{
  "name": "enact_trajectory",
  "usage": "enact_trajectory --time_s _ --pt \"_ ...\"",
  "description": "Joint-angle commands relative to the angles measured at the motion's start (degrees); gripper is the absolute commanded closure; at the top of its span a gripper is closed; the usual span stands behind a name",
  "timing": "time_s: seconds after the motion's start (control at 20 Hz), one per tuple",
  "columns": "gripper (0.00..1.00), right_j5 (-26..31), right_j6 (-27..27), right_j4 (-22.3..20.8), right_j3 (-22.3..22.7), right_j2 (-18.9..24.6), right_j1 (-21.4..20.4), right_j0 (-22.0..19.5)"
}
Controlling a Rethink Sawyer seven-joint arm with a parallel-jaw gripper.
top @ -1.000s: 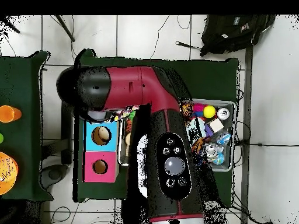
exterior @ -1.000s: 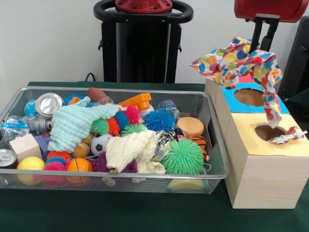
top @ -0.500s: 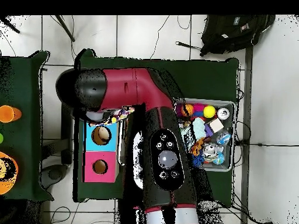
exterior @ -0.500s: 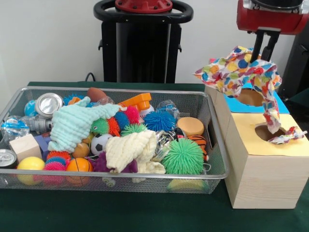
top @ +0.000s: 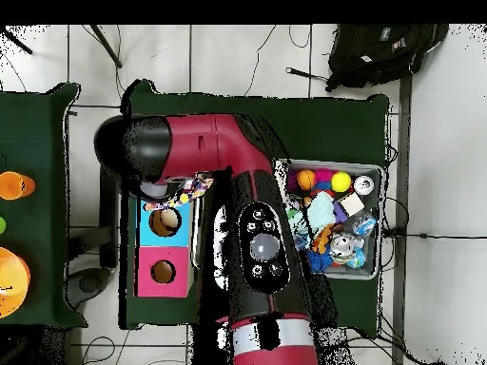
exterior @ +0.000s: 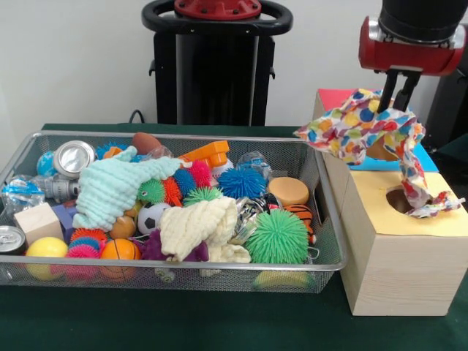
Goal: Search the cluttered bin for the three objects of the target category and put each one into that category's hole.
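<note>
Since a second ago the gripper (exterior: 395,91) is lowering toward the box, and the colourful cloth (exterior: 365,124) it is clamping is swinging along, its tail now draping down to the yellow hole (exterior: 398,199) while a second patterned scrap (exterior: 437,206) is lying at that hole's right rim. Seen from the front, the wooden box (exterior: 398,274) is standing just beside the wire bin's (exterior: 322,252) right end, and the blue hole behind the yellow one is mostly hidden by the hanging fabric. Two more cloths, mint (exterior: 117,186) and cream (exterior: 199,227), are lying among the spiky balls in the bin

From overhead, the arm (top: 257,247) is covering the bin's box-side half, and the cloth (top: 185,193) is hanging just off the blue panel's (top: 164,220) edge, so the hole lies slightly to one side of the grip rather than directly beneath
</note>
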Motion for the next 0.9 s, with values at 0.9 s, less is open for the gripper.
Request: enact_trajectory --time_s 0.9 --pt "1.0 2.41 6.91 -3.67 -8.42 -1.98 6.21 3.61"
